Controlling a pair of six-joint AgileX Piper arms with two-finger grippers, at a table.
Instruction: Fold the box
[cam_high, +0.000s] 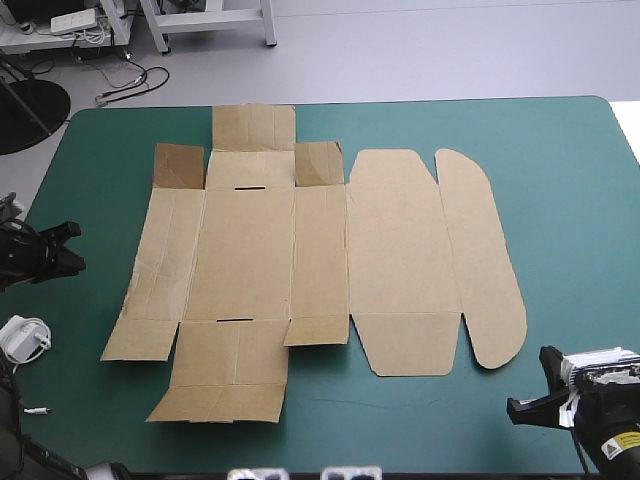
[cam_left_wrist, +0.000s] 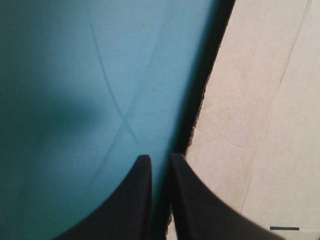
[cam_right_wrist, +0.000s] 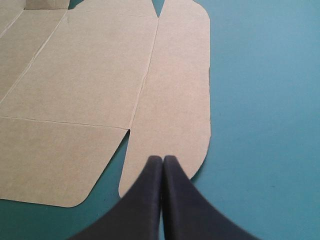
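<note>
Just one flat brown box (cam_high: 245, 255)

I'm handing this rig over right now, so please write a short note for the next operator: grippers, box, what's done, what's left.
Left gripper: all but shut, holding nothing, over the teal-green cover just off the left edge of the box.
Right gripper: shut, empty, pointing at the near end of the rounded flap on the box's right side.
Box: a flat, unfolded sheet in the middle of the table.
Done: nothing, no wall tucked.
Left: all of the folding, meaning raise and tuck the walls.
</note>
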